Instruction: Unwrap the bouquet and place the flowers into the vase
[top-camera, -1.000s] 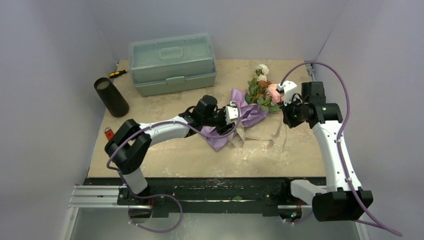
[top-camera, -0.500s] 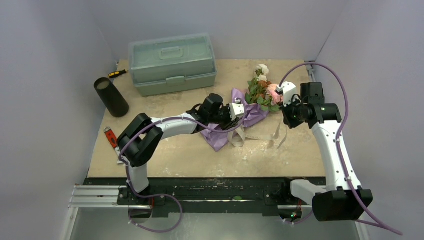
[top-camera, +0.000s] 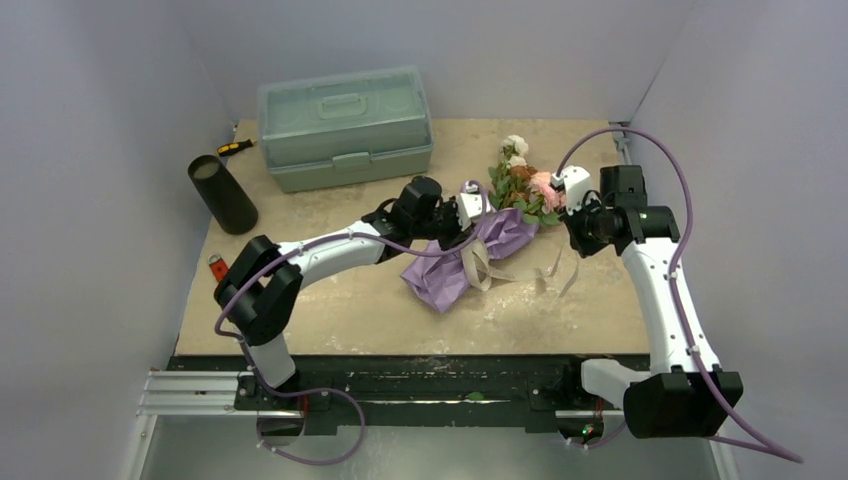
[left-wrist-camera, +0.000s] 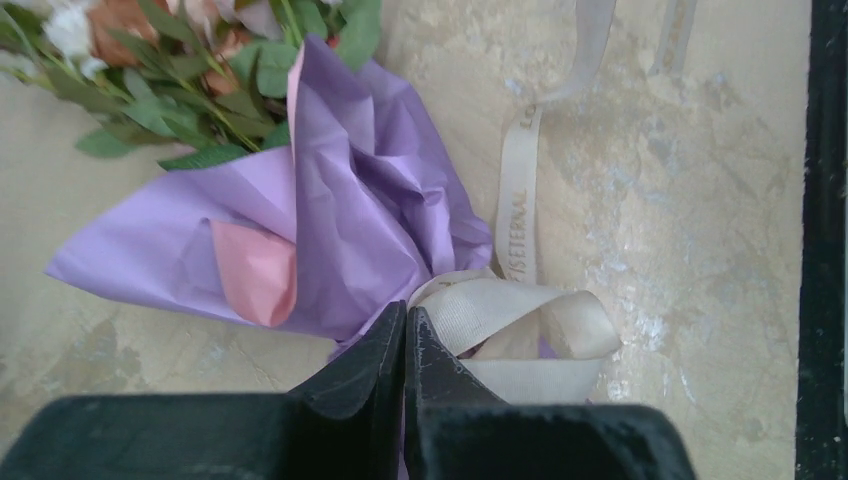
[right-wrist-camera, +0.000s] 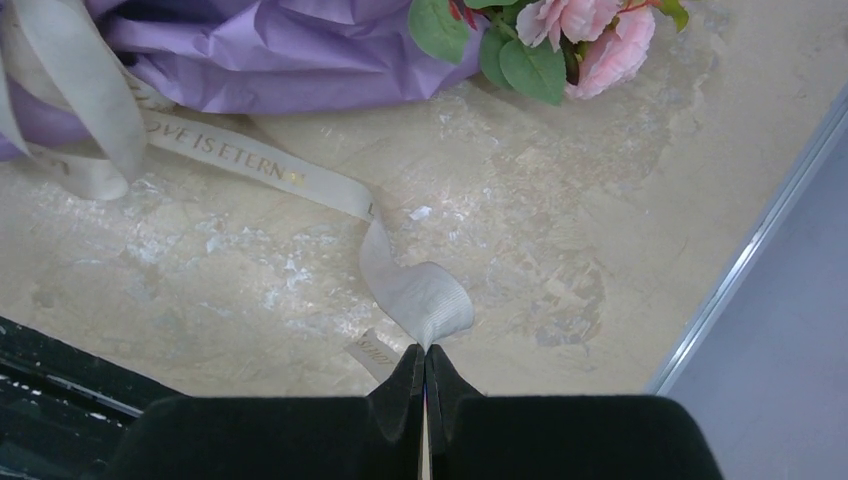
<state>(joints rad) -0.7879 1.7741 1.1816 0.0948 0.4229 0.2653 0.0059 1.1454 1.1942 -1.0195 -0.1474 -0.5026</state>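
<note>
Bouquet (top-camera: 462, 265) not yet untied: left hand (left-wrist-camera: 405, 316) and right hand (right-wrist-camera: 424, 353) both pinch the ribbon (left-wrist-camera: 518, 200), so pulling apart should loosen it.

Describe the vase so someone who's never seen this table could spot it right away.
Find the big pale green toolbox at the back of the table. Left of it, near the table's left edge, stands the vase. It is the only plain black tube, far taller than the small yellow-handled tool behind it.

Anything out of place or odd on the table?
Nothing spilled or broken. The bouquet lies on its side mid-table, its ribbon loose and trailing. A red-handled tool sits half hidden under the left arm.
</note>
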